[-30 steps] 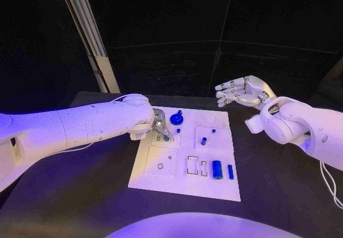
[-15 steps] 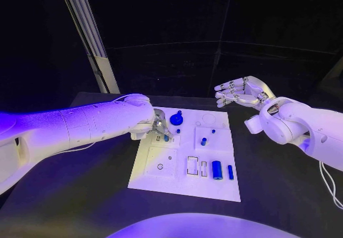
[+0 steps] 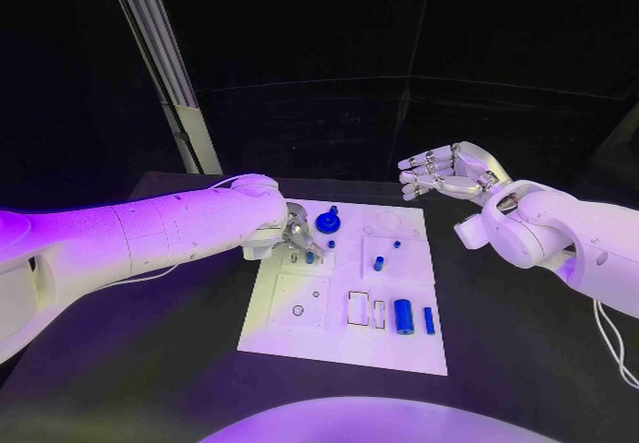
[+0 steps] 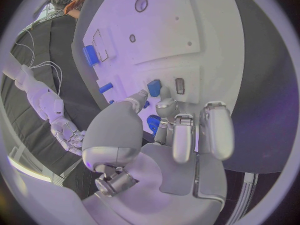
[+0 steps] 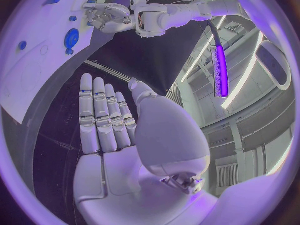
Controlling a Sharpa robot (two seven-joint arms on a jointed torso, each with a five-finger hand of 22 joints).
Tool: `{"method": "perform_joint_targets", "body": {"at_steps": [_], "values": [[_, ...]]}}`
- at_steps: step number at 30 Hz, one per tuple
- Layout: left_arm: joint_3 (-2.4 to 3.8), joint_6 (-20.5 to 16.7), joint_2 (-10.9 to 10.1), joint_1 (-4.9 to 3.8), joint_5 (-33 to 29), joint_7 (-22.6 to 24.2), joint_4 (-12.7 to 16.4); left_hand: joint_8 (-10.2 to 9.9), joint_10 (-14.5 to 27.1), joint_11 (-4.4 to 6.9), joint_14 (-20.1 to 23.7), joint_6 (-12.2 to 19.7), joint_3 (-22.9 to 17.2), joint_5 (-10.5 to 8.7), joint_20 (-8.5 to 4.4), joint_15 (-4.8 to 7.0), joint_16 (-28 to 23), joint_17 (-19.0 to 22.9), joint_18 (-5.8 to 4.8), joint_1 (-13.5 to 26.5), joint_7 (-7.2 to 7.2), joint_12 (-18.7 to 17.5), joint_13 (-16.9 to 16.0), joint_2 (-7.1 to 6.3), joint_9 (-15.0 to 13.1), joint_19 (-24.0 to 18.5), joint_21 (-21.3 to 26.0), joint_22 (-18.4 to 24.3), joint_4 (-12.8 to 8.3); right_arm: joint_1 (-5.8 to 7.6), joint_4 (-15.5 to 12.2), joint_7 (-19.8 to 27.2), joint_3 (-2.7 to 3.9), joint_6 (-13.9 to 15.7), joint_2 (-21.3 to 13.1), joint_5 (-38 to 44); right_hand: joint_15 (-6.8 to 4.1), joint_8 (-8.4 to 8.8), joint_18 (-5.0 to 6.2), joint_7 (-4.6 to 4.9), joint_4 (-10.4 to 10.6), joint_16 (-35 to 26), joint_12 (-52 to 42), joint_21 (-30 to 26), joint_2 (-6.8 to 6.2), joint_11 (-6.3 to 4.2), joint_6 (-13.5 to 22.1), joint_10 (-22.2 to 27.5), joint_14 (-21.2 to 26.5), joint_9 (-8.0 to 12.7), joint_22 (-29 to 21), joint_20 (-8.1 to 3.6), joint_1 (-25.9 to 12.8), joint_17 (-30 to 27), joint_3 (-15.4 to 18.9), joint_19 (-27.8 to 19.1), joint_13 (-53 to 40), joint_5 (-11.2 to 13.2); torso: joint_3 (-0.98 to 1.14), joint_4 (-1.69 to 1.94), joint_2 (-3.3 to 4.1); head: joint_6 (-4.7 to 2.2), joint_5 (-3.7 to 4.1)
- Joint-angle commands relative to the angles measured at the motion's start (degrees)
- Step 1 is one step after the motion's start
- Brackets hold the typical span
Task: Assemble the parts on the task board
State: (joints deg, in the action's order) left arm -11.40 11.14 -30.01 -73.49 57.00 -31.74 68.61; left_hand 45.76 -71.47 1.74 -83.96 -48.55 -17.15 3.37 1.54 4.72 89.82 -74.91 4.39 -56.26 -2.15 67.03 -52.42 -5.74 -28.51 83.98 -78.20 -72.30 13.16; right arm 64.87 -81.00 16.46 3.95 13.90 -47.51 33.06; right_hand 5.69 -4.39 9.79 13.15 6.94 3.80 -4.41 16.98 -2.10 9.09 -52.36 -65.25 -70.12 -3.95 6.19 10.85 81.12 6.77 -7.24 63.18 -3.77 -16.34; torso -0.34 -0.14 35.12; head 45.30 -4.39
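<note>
No legible writing on task board (image 3: 340, 332)

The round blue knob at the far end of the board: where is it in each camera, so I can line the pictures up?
Head view: round blue knob, far end of the board, beside the left hand.
Left wrist view: partly hidden behind the fingers, at.
Right wrist view: at.
Shared landmark: the left hand.
</note>
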Motion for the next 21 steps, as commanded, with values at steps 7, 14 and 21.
{"method": "perform_joint_targets", "body": {"at_steps": [7,14,21], "values": [[0.00,-0.7,-0.8,0.02,-0.4,-0.1,0.7,0.6,-0.7,0.18,-6.0,-0.5,4.7,-0.26,-0.71,0.69,0.2,-15.1,-0.79,1.0,0.12,0.6,-0.3,0.10,-0.2,0.9,-0.2,-0.3,2.5,0.12,0.2,0.4,0.05,-1.3,0.4,0.0,0.47,0.12,0.43,0.29,-0.3,-0.2,0.4,-1.3,0.05,0.34,0.9,1.7,1.8,0.0,-0.6,0.62,-1.0,-0.7,-0.3,-0.7,0.2,0.3,-0.02,0.07,-0.01,-0.10,-0.15],[0.31,-2.4,-2.2,-0.05,-0.6,0.4,2.1,0.6,-0.6,0.21,-6.0,-0.4,6.0,-0.25,-0.76,0.73,0.2,-15.1,-0.70,0.8,0.14,0.5,0.0,0.37,-0.3,0.8,0.1,0.1,3.1,0.12,0.6,0.4,0.04,-1.4,0.5,0.0,0.49,0.12,0.43,0.31,-0.4,-0.2,0.4,-1.3,0.07,0.36,0.9,1.8,1.9,0.0,-0.7,0.65,-1.0,-0.8,-0.2,-0.7,0.2,0.3,-0.04,0.07,-0.01,-0.38,-0.05],[4.24,-3.2,-4.1,-0.82,-1.2,2.5,4.4,0.0,1.1,-0.37,-6.0,1.8,8.1,-0.24,-0.54,0.35,0.2,-15.1,-0.34,-2.1,-0.57,-0.4,1.5,1.39,-0.2,0.2,1.5,1.9,2.8,0.11,1.3,0.5,0.03,-1.5,1.1,0.0,0.49,0.12,0.43,0.31,-0.4,-0.2,0.4,-1.3,0.07,0.36,0.9,1.8,1.9,0.0,-0.7,0.65,-1.0,-0.8,-0.2,-0.7,0.2,0.3,0.05,0.01,0.05,-0.57,0.04]]}}
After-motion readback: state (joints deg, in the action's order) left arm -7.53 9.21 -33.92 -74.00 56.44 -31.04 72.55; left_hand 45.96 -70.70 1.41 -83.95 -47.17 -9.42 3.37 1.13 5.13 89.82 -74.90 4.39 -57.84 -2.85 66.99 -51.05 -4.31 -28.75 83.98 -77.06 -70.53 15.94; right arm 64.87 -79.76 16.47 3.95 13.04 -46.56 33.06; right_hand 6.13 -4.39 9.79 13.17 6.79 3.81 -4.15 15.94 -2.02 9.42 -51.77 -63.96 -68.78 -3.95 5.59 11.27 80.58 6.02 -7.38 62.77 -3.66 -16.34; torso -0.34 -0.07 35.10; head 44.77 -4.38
